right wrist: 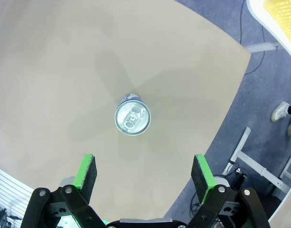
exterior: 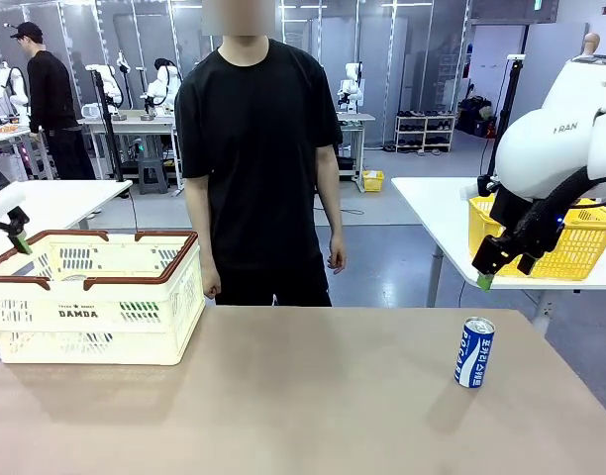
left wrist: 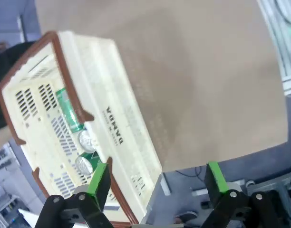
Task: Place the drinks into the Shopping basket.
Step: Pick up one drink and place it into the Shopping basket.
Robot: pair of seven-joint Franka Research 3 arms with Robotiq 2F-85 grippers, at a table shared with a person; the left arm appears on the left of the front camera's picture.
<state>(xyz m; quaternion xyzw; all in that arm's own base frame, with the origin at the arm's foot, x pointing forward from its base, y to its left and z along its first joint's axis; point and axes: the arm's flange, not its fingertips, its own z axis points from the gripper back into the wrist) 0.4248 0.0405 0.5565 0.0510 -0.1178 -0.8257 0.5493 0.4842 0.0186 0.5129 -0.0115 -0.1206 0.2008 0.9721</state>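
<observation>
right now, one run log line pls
green cans: in basket | blue can: upright on table | both hands open, empty

Tan table point(exterior: 283, 396) fronted a person in black point(exterior: 258, 148) — beyond, a yellow mesh basket point(exterior: 580, 247) sat on a white side table point(exterior: 437, 208).

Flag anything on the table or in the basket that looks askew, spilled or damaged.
Nothing stands out. The blue and white can stands upright on the table, its top closed and undented in the right wrist view. One green can lies on its side and two more cans stand upright in the Shopping basket, which sits level. No spill shows.
</observation>
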